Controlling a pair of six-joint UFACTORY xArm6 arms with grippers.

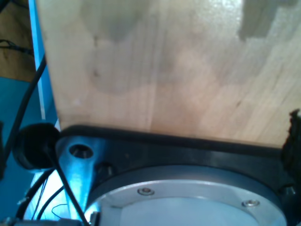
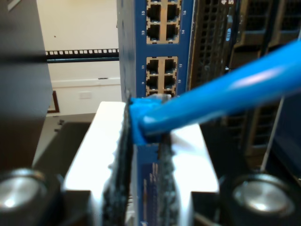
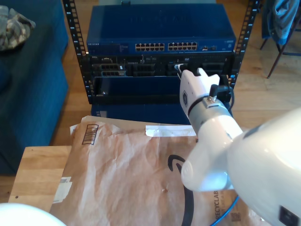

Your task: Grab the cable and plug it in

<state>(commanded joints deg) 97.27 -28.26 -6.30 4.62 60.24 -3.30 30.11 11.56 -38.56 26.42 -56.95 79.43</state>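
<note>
The bright-blue cable point(image 2: 225, 94) runs away from the jaws of my second gripper point(image 2: 143, 141), which is shut on its end just behind the translucent plug point(image 2: 157, 98). The plug points at the blue network switch point(image 2: 160, 42) and is still well short of its ports point(image 2: 162, 70). In the exterior view the white second arm reaches from the exterior view's right toward the rack, my second gripper point(image 3: 179, 68) just below the switch point(image 3: 160, 28). A stretch of cable point(image 3: 227, 213) trails near the bottom edge.
Black rack rails point(image 3: 75, 47) flank the switch, with dark servers point(image 3: 131, 68) under it. Brown paper packaging point(image 3: 131, 169) covers a wooden table point(image 3: 37, 174). A blue sofa point(image 3: 28, 84) stands at the exterior view's left. The first wrist view faces a wooden board point(image 1: 164, 70) and an arm base point(image 1: 188, 188).
</note>
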